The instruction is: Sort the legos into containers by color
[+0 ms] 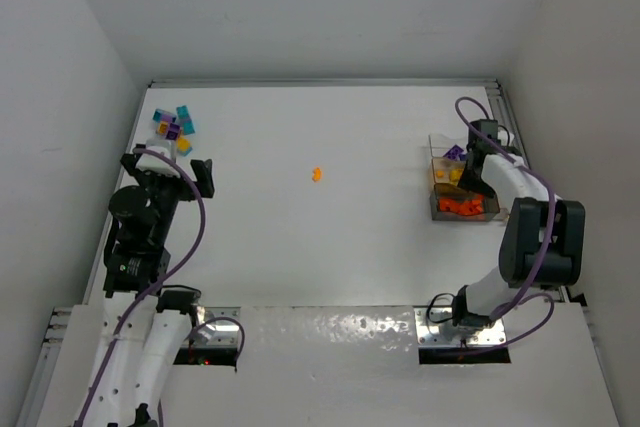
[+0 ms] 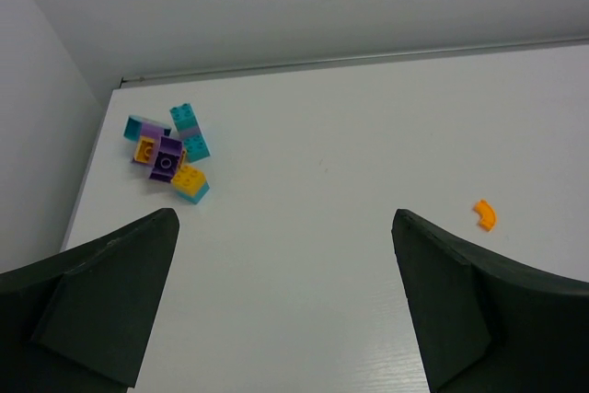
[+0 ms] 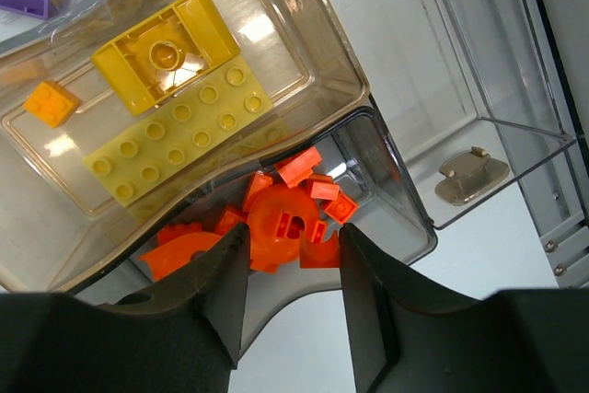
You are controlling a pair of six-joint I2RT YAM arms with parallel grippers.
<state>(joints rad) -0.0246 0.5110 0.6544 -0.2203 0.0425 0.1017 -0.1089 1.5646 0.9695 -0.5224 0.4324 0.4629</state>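
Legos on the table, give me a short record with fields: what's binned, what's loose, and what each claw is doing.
binned: orange pieces in one compartment of the containers, yellow bricks in the next
loose: one orange piece mid-table; mixed pile at far left
left claw: open, empty
right claw: over the orange compartment; grip unclear

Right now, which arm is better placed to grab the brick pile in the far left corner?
Left. The left gripper, open, faces the pile close by; the right gripper hangs over the containers on the opposite side.
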